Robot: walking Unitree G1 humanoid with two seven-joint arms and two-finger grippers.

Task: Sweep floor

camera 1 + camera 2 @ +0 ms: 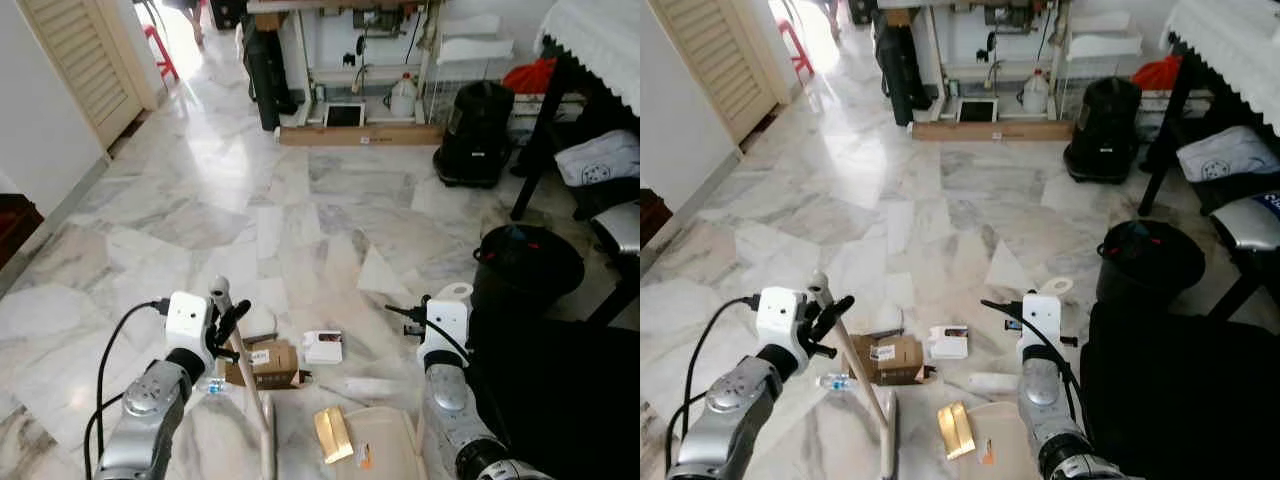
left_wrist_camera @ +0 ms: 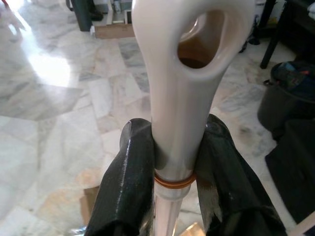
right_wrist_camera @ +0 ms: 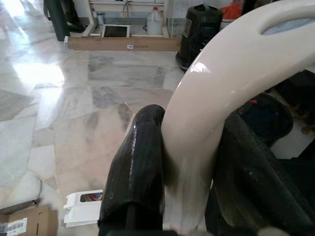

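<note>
My left gripper point(image 1: 229, 322) is shut on the cream broom handle point(image 1: 246, 372), which slants down to the floor; in the left wrist view both black fingers point(image 2: 132, 167) clamp the handle point(image 2: 182, 93) just below its hanging hole. My right gripper point(image 3: 189, 147) is shut on the curved cream dustpan handle point(image 3: 231, 64), and the dustpan point(image 1: 388, 447) lies on the floor between my arms. Litter lies in front: a brown cardboard box point(image 1: 266, 362), a small white box point(image 1: 323, 346), a plastic bottle point(image 1: 213, 385) and a gold packet point(image 1: 333, 435) at the pan's edge.
A black bin point(image 1: 525, 265) stands at the right, with a large black object point(image 1: 565, 390) close to my right arm. Farther off are a black appliance point(image 1: 475, 120), a dark table leg point(image 1: 535, 150), a long cardboard box point(image 1: 360, 135) and a louvred door point(image 1: 85, 60).
</note>
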